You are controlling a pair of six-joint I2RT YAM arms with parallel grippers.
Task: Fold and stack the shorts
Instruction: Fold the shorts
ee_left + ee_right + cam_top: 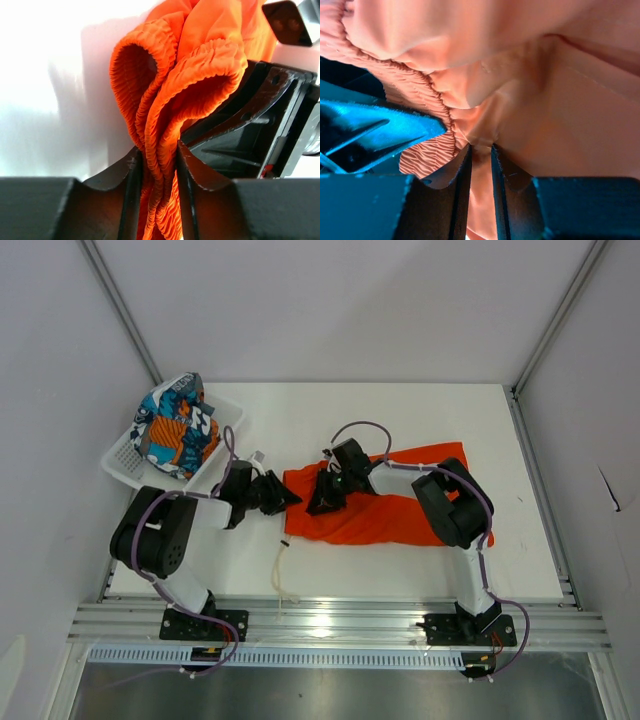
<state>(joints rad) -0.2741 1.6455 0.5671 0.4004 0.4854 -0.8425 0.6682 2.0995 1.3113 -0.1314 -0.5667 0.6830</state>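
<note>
My left gripper [159, 150] is closing on the bunched elastic waistband [150, 65] of the orange shorts [400, 520], at their left edge. My right gripper [481, 146] is part open over a fold of the same fabric just beside it. These shorts lie on the counter [400, 410]. The patterned shorts [175, 425] sit heaped in the white basket [118, 465], far left.

No text, label, brand or number is legible on anything here.
</note>
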